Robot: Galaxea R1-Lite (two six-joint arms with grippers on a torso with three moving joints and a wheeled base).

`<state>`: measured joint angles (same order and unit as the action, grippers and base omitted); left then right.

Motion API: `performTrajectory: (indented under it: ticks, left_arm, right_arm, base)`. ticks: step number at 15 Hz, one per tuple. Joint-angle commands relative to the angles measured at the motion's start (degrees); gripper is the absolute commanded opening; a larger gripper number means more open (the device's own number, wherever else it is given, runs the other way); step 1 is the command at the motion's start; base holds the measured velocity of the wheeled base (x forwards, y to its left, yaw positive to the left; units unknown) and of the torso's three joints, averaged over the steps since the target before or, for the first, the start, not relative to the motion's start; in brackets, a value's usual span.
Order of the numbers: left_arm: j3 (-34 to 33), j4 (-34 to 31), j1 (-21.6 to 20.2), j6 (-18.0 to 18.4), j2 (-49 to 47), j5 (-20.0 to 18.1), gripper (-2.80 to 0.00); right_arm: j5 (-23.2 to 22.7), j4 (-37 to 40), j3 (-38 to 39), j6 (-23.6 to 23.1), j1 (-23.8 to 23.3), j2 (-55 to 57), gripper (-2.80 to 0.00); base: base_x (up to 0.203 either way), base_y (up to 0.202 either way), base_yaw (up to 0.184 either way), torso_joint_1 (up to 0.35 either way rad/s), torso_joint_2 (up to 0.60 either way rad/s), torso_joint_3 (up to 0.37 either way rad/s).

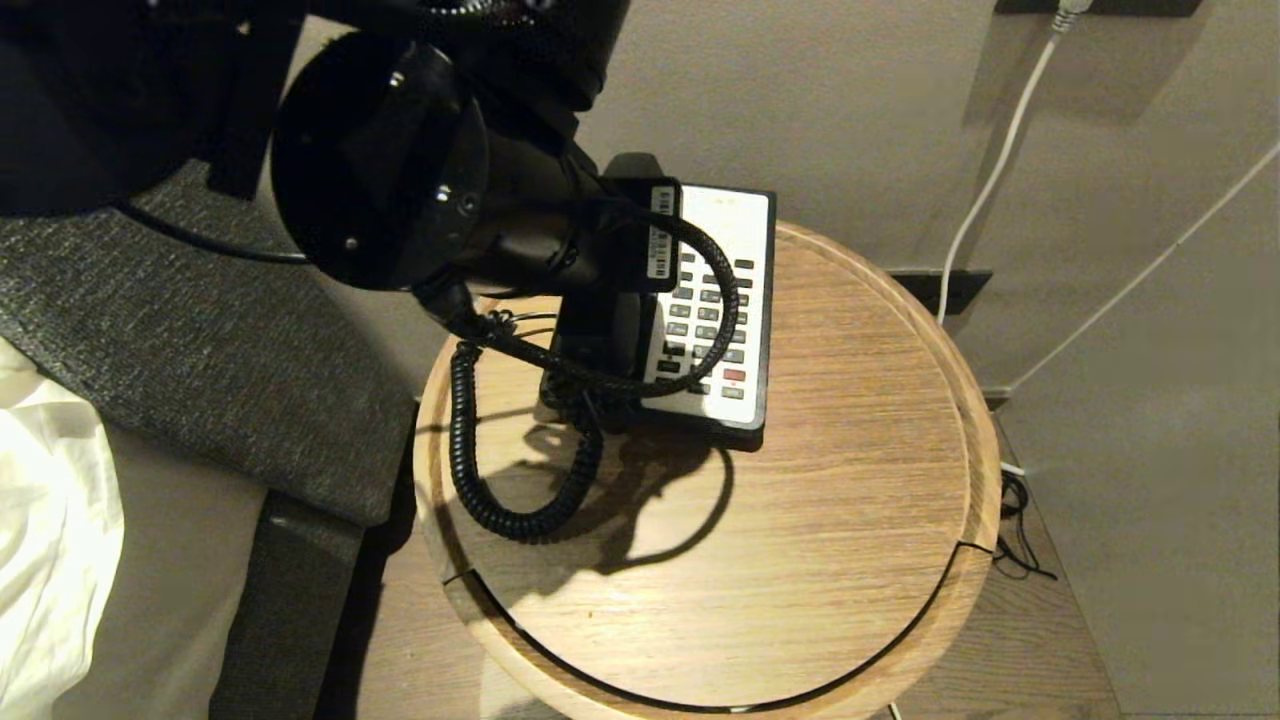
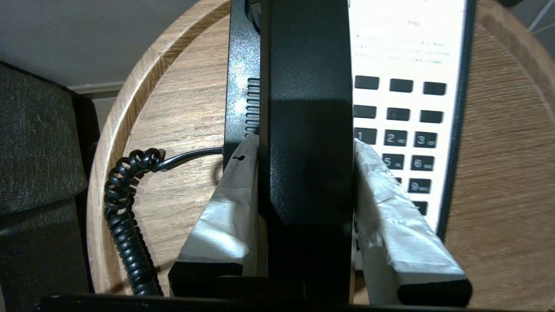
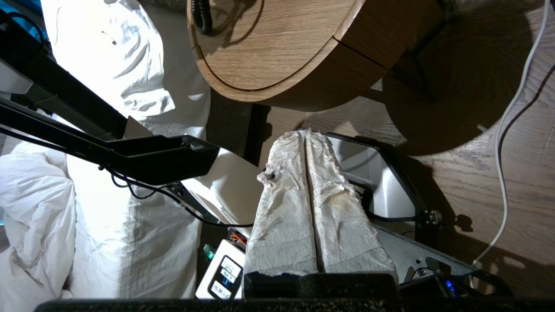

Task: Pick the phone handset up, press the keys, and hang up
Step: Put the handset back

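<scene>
My left gripper (image 2: 305,173) is clamped on the phone handset (image 2: 305,130), 1 padded finger (image 2: 230,208) on each long side. The handset sits over the left part of the phone base (image 1: 735,300), which stands near the back edge of the round wooden table (image 1: 850,520). Its long axis runs along the base, front to back, parallel to the columns of keys (image 2: 403,138). I cannot tell whether it is fully back in the cradle. The coiled cord (image 1: 470,450) loops toward the table's left edge. My right gripper (image 3: 305,190) hangs low beside the table, fingers together, empty. I judge the handset is being hung up now.
</scene>
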<state>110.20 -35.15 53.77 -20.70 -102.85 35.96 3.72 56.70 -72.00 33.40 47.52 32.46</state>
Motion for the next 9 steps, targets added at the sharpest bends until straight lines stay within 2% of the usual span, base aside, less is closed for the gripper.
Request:
performTrajectory:
  ticks: [1, 9]
  left_arm:
    - [0.01, -0.10, -0.07, -0.13, -0.84, 0.25, -2.80]
    - [-0.35, -0.45, 0.02, -0.22, -2.00, 0.25, -2.80]
  right_arm:
    - [0.06, 0.34, 0.46, 0.17, 0.03, -0.21, -2.80]
    - [0.12, 0.23, 0.16, 0.17, 0.03, -0.12, -2.80]
  base:
    - [0.000, 0.000, 0.000, 0.000, 0.00, 0.000]
    - [0.000, 0.000, 0.000, 0.000, 0.00, 0.000]
